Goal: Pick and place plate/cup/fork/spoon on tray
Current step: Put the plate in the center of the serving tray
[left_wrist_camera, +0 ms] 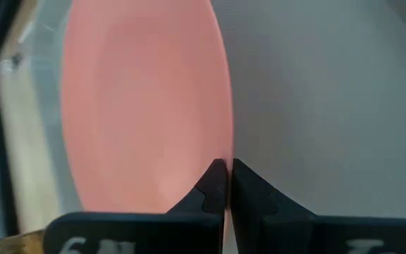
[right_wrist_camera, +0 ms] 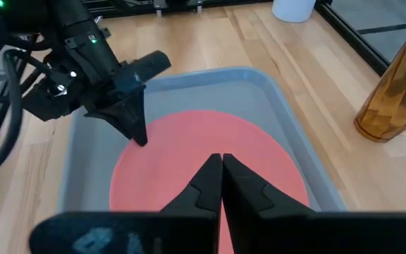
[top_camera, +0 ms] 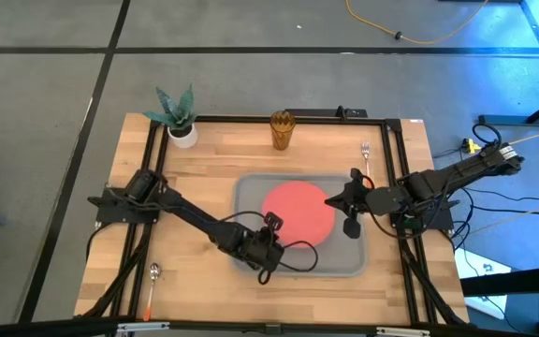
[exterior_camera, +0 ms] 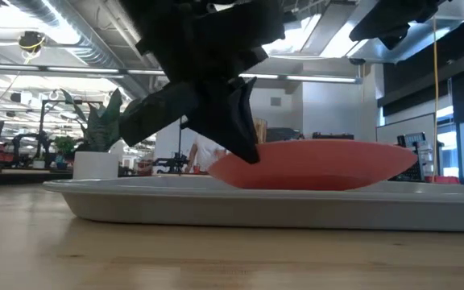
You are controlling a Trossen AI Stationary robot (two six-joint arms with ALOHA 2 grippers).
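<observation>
Coral plate sits tilted, low view alone shows.

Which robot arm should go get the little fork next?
The right one, probably. The small orange-handled fork lies on the wooden table just beyond the right gripper, on that arm's side. The left gripper pinches the round coral-red plate on the grey tray.

both arms inward, jaws closed
</observation>
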